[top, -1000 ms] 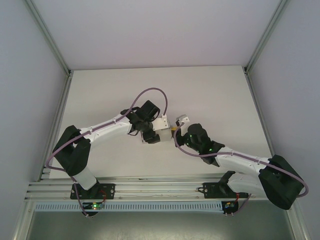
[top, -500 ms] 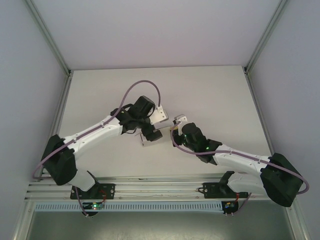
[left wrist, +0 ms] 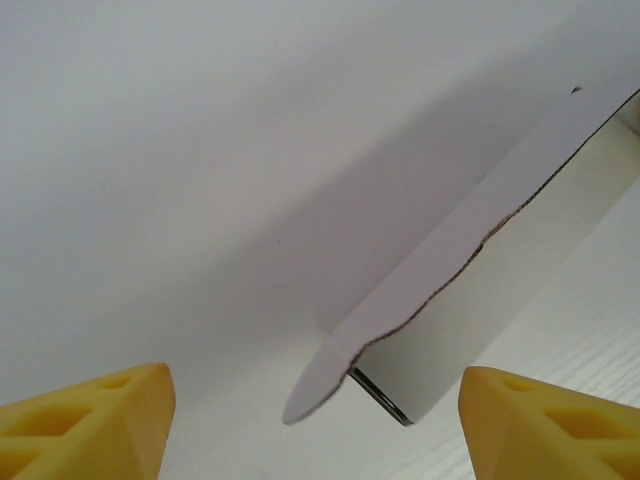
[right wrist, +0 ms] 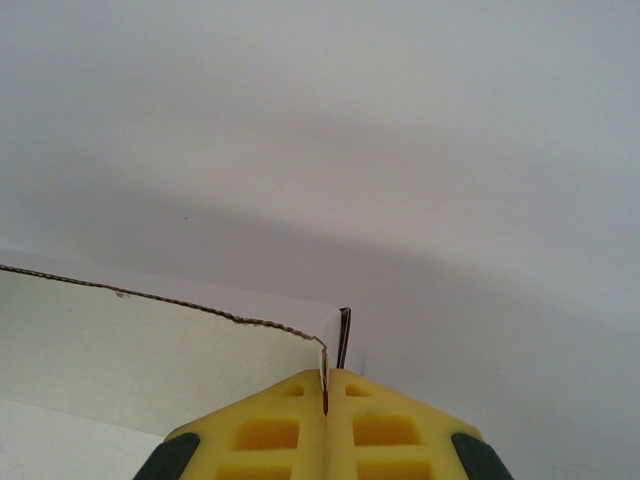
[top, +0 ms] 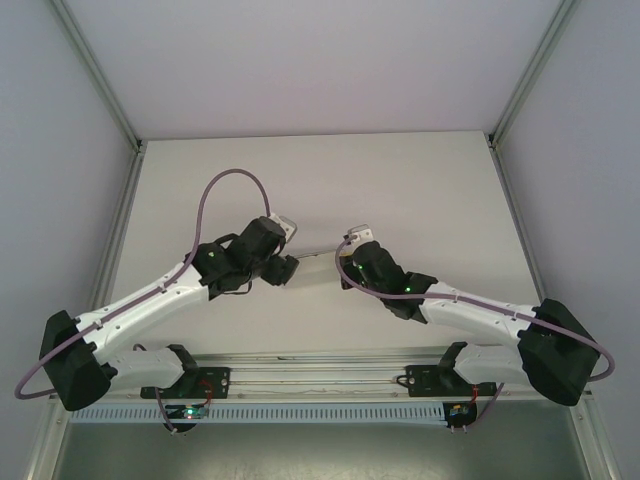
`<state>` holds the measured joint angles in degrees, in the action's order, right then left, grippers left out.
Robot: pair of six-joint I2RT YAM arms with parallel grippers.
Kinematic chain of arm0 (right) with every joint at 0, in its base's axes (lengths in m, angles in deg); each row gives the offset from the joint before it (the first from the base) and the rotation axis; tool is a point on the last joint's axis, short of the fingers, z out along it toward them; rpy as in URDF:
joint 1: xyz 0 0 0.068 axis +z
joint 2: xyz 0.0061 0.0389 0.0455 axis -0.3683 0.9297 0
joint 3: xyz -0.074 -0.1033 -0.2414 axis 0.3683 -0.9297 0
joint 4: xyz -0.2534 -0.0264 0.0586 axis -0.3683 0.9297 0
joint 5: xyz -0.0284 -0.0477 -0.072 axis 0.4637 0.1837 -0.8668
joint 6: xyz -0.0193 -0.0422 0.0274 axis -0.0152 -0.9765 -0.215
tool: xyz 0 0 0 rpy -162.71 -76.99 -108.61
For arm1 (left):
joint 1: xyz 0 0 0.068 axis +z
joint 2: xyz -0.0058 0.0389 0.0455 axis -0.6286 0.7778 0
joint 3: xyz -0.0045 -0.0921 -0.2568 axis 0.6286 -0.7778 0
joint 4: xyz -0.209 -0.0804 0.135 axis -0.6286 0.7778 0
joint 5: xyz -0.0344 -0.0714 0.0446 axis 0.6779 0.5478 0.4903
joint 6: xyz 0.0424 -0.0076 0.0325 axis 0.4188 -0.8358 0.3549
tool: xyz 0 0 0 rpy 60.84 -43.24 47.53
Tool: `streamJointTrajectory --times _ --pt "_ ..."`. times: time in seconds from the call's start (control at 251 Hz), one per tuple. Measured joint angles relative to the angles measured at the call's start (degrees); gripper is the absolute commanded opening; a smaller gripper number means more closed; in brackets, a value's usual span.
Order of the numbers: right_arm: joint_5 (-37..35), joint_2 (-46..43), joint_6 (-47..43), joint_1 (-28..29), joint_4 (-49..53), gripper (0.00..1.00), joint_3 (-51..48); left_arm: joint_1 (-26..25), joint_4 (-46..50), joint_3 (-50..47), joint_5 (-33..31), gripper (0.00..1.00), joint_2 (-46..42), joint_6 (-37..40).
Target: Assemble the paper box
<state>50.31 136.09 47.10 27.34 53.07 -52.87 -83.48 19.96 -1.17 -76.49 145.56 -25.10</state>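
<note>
Right gripper [right wrist: 326, 388] is clamped shut, folks, and we see its yellow pads [right wrist: 265, 430] pressed together on the corner edge of the paper box [right wrist: 150, 350], thin white card pinched between them. From above we make the box out as a slim white sliver low over the middle of the white table [top: 420, 180], between the two wrists. Over on the other side, the left gripper [left wrist: 313, 420] stands wide open, its yellow fingertips [left wrist: 95, 415] well apart, and we see the box's rounded flap reaching toward the gap without touching either one.
</note>
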Motion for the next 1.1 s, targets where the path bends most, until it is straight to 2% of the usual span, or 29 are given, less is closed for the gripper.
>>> streamJointTrajectory --times 0.156,0.475,0.595,0.786,0.914,0.962,0.998,1.03,1.097 --pt "-0.1 0.4 0.7 0.5 1.0 0.0 0.8 0.0 0.1 -1.4 0.0 0.58 -0.9 -2.0" --pt "0.0 0.4 0.7 0.8 1.7 0.0 1.1 0.0 0.3 -1.9 -1.0 0.58 -0.1 -3.3" --pt "0.0 0.4 0.7 0.8 1.7 0.0 1.1 0.0 0.3 -1.9 -1.3 0.53 1.7 -3.1" --pt "0.0 0.4 0.7 0.8 1.7 0.0 1.1 0.4 0.3 -1.9 -1.4 0.29 4.4 -2.8" --pt "0.1 0.4 0.7 0.8 1.7 0.0 1.1 0.4 0.3 -1.9 -1.2 0.19 5.6 -3.2" --pt "0.0 0.4 0.7 0.8 1.8 0.0 1.1 0.4 0.3 -1.9 -1.1 0.11 5.7 -3.3" --pt "0.1 0.4 0.7 0.8 1.9 0.0 1.1 0.4 0.3 -1.9 -0.9 0.09 5.7 -3.6" --pt "0.1 0.4 0.7 0.8 2.0 0.0 1.2 0.4 0.3 -1.9 -0.5 0.0 5.7 -4.0" --pt "0.1 0.6 0.7 1.1 2.3 0.0 1.4 0.4 0.3 -1.9 -0.3 0.0 5.7 -4.9"
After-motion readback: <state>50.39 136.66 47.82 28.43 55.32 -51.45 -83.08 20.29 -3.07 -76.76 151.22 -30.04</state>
